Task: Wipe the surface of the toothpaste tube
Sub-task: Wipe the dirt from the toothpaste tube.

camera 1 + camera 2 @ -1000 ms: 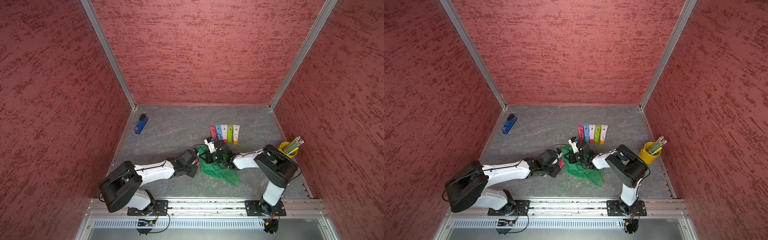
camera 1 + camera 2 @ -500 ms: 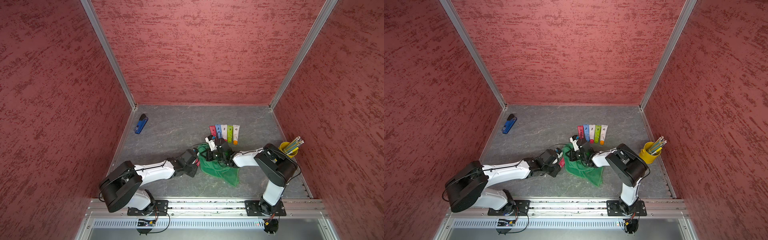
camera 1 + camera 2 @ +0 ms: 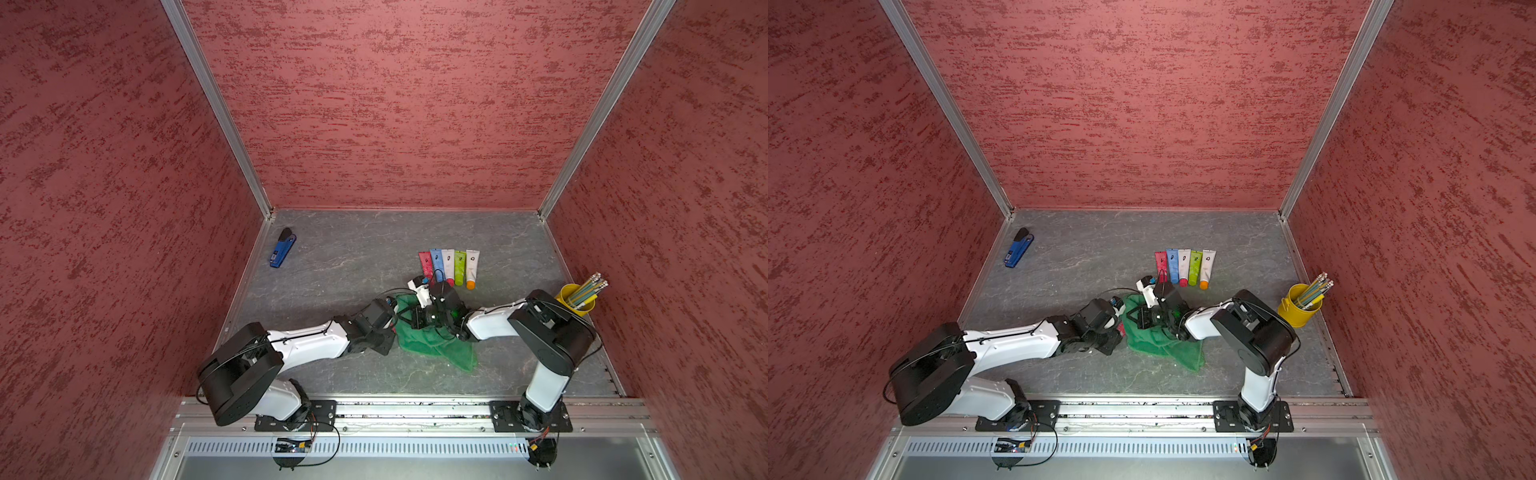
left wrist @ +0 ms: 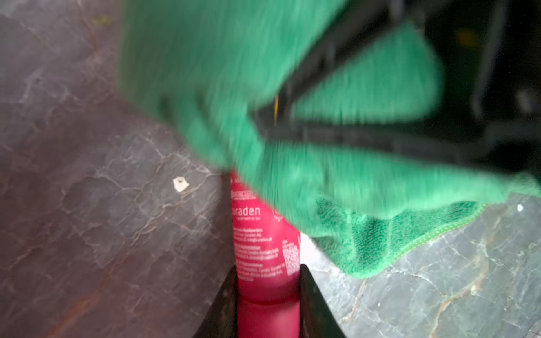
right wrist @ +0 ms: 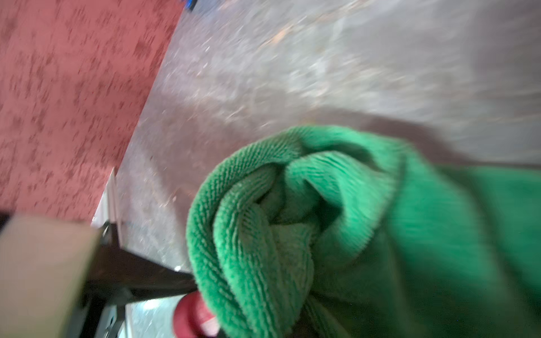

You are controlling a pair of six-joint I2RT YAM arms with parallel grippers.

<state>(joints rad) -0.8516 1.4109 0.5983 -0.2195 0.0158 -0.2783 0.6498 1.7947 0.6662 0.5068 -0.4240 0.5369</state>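
My left gripper [image 4: 268, 270] is clamping the red toothpaste tube [image 4: 263, 234] near the table's [image 3: 353, 257] front middle. The green cloth [image 4: 366, 240], pinched in my right gripper [image 4: 265, 121], is hiding the tube's far end. The yellow cup [image 3: 569, 297] is holding pencils [image 3: 590, 289].

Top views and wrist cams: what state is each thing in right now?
toothpaste tube: gripped, partly under cloth
green cloth: bunched, draped over tube
left gripper: shut on toothpaste tube
right gripper: shut on green cloth
five spare tubes: lying flat in row
yellow cup: upright, holding pencils
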